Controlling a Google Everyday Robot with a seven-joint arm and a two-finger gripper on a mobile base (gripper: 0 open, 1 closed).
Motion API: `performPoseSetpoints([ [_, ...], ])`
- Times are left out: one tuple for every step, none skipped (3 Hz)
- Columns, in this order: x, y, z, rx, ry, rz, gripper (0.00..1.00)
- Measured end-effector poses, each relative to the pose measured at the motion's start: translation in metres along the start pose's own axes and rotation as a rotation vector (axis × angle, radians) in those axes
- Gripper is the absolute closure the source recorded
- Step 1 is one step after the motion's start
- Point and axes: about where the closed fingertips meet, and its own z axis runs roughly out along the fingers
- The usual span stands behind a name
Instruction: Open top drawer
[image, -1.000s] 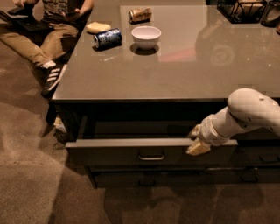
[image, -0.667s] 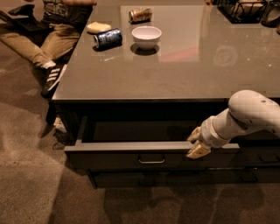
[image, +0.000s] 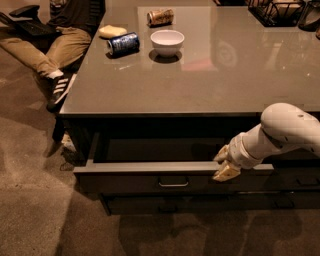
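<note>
The top drawer (image: 130, 182) is a wide dark grey front with a small metal bar handle (image: 173, 182) at its centre. It stands pulled partly out from under the table top, and its dark inside shows behind the front. My gripper (image: 223, 165) is at the drawer front's top edge, right of the handle. One pale finger is behind the edge and one is in front, closed on it. My white arm (image: 285, 131) reaches in from the right.
A shallower drawer front (image: 165, 205) sits below. On the glossy table top (image: 200, 85) are a white bowl (image: 167, 41), a blue can (image: 123, 43), a second can (image: 160, 16), a yellow sponge (image: 111, 31) and a wire basket (image: 277, 10). A person's leg and shoe (image: 60, 90) lie at the left.
The top drawer has barely moved, with my gripper holding still on its top edge.
</note>
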Motion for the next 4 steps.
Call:
performPoseSetpoints([
  [0.0000,0.0001,0.0001,0.000,0.000,0.000,0.81],
  [-0.0003,0.0005,0.0009,-0.002,0.000,-0.001,0.58],
  [-0.0003,0.0005,0.0010,-0.002,0.000,-0.001,0.34],
  [-0.0008,0.0013,0.0023,-0.005,0.000,-0.002,0.11],
])
